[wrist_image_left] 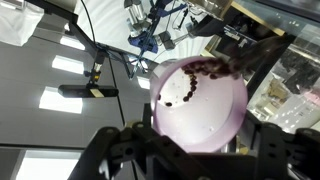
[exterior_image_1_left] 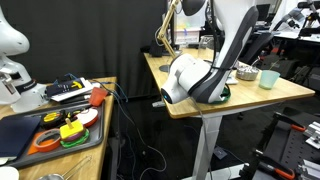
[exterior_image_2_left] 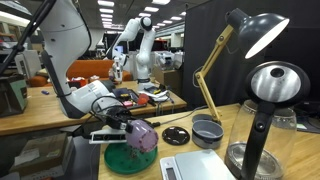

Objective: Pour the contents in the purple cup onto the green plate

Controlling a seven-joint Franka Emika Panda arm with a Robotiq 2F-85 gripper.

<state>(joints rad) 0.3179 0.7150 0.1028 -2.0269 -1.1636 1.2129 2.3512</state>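
My gripper (exterior_image_2_left: 128, 126) is shut on the purple cup (exterior_image_2_left: 141, 137) and holds it tipped on its side just above the green plate (exterior_image_2_left: 118, 162). In the wrist view the gripper (wrist_image_left: 200, 150) clamps the cup (wrist_image_left: 205, 115) from both sides, and I look into its open mouth. The contents (wrist_image_left: 188, 88), small dark bits, lie along the cup's inner wall near the rim. In an exterior view the arm hides the cup, and only an edge of the plate (exterior_image_1_left: 223, 96) shows under the wrist.
A pale mint-green cup (exterior_image_1_left: 268, 77) and a grey bowl (exterior_image_1_left: 245, 72) stand behind the arm. A grey bowl (exterior_image_2_left: 207, 130), a black disc (exterior_image_2_left: 176, 135), a white scale (exterior_image_2_left: 195, 166), a desk lamp (exterior_image_2_left: 250, 35) and a chrome-topped glass vessel (exterior_image_2_left: 268, 110) stand beside the plate. A second table (exterior_image_1_left: 60, 115) holds tools.
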